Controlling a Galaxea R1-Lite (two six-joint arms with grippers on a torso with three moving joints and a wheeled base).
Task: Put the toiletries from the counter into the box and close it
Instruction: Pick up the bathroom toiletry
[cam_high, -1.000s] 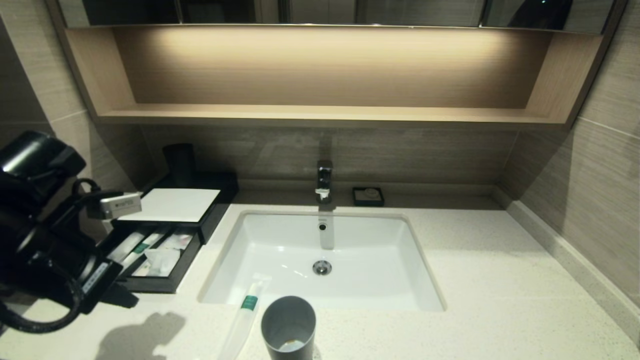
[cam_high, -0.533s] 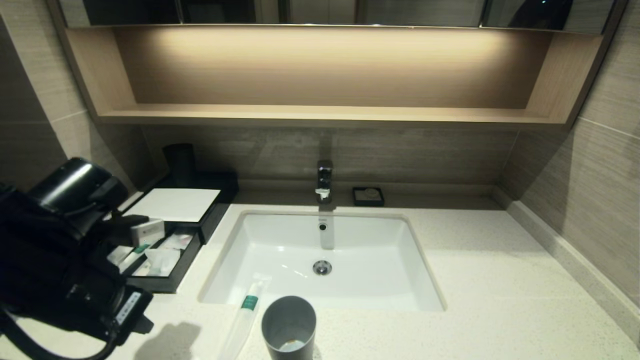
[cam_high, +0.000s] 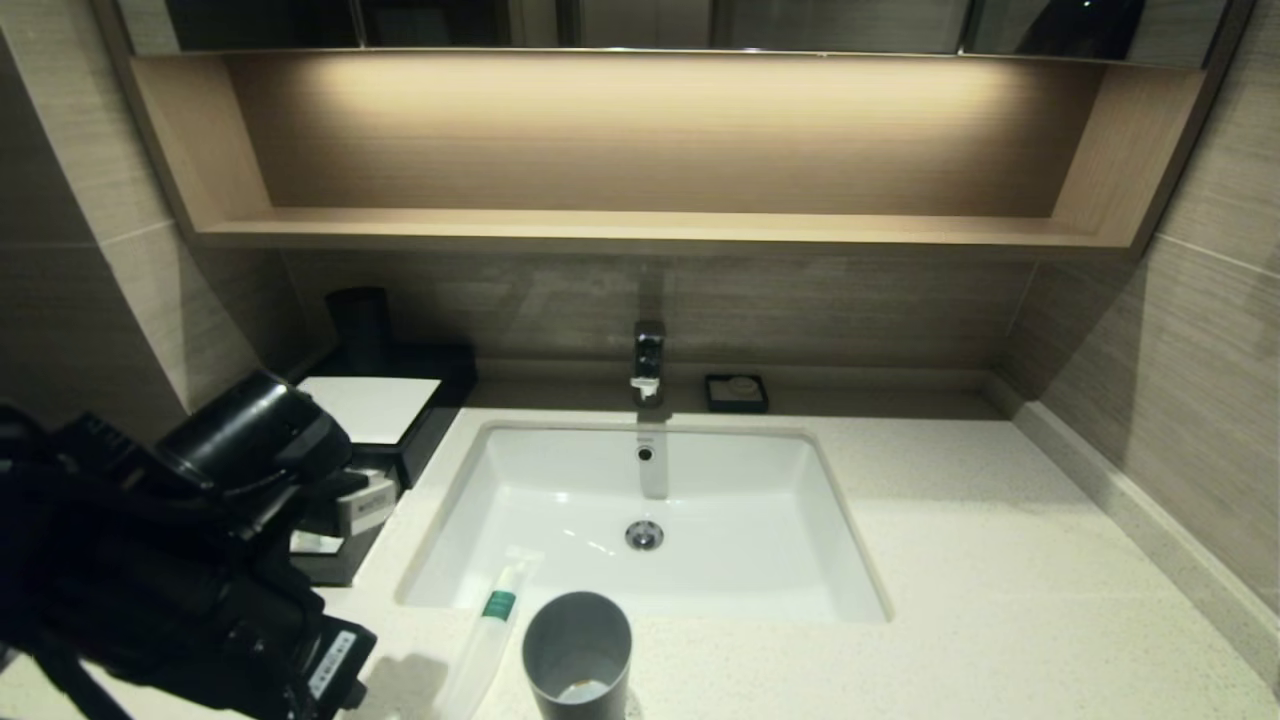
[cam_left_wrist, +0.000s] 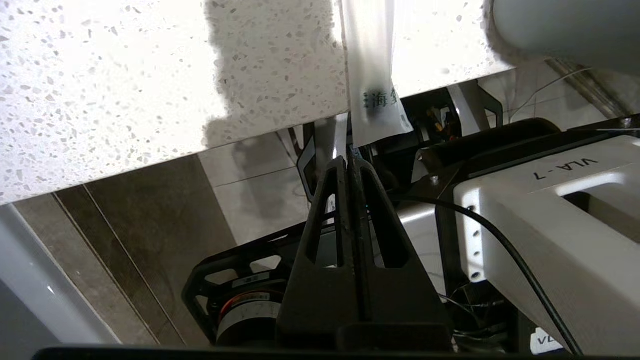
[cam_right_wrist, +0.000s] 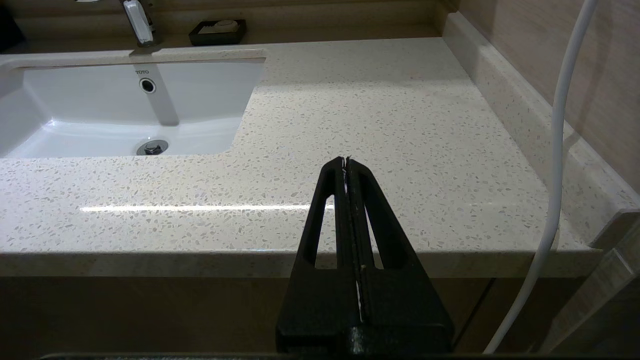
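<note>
A: Head view: the left arm's black bulk fills the lower left, partly covering the box (cam_high: 400, 420), whose drawer stands open with white items inside. A green-banded packet (cam_high: 492, 620) lies on the counter (cam_high: 1000, 560) at the sink's (cam_high: 640, 500) near left corner, beside a grey cup (cam_high: 578, 650).

B: And the left wrist view?

A: The left gripper (cam_left_wrist: 351, 161) hangs off the counter's front edge, fingers pressed flat together, holding nothing. The packet's printed tail (cam_left_wrist: 377, 107) overhangs that edge, just past the fingertips.

B: The right wrist view?

A: The right gripper (cam_right_wrist: 346, 161) sits parked above the counter's front edge, jaws closed and empty, with bare stone ahead of it.

B: What could go wrong?

A: Likely three things. Closed fingers that reach the packet will push it, not pinch it, so they must part first. A nudge to the slippery overhanging wrap could slide it to the floor, or the other way into the sink. The cup stands close enough that a wide approach might knock it over.
</note>
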